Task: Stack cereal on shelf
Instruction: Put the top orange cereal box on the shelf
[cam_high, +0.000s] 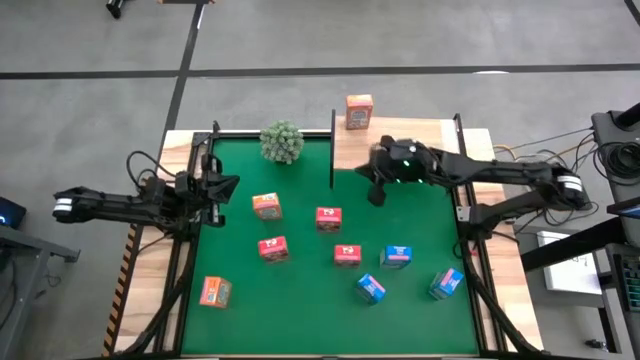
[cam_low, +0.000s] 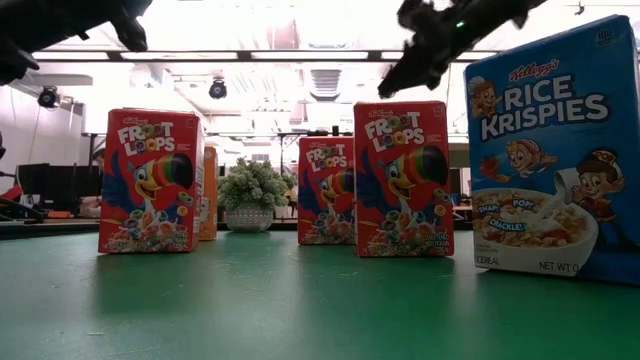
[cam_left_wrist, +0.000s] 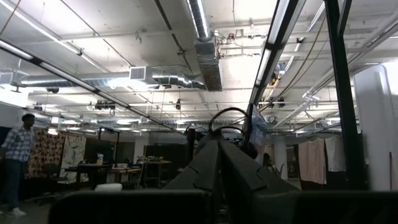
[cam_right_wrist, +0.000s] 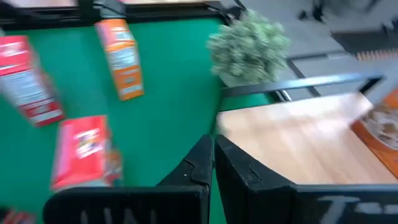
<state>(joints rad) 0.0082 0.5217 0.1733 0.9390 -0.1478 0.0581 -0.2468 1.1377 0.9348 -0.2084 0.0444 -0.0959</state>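
An orange cereal box (cam_high: 358, 112) stands on the far edge of the light wooden shelf (cam_high: 420, 140). The other boxes stand on the green mat (cam_high: 300, 310): two orange (cam_high: 266, 206) (cam_high: 215, 291), three red (cam_high: 328, 218) (cam_high: 273, 248) (cam_high: 347, 255) and three blue (cam_high: 397, 256) (cam_high: 371, 289) (cam_high: 446, 284). My right gripper (cam_high: 376, 195) (cam_right_wrist: 213, 152) is shut and empty above the shelf's near left corner (cam_right_wrist: 224, 121). My left gripper (cam_high: 232, 185) (cam_left_wrist: 219, 149) is shut and empty at the mat's left edge, pointing upward.
A round green plant (cam_high: 282, 141) (cam_right_wrist: 249, 46) sits on the mat just left of the shelf. A black upright post (cam_high: 332, 150) stands at the shelf's left side. In the low view a blue box (cam_low: 550, 150) stands close to the camera. A person (cam_left_wrist: 15, 162) stands far off in the room.
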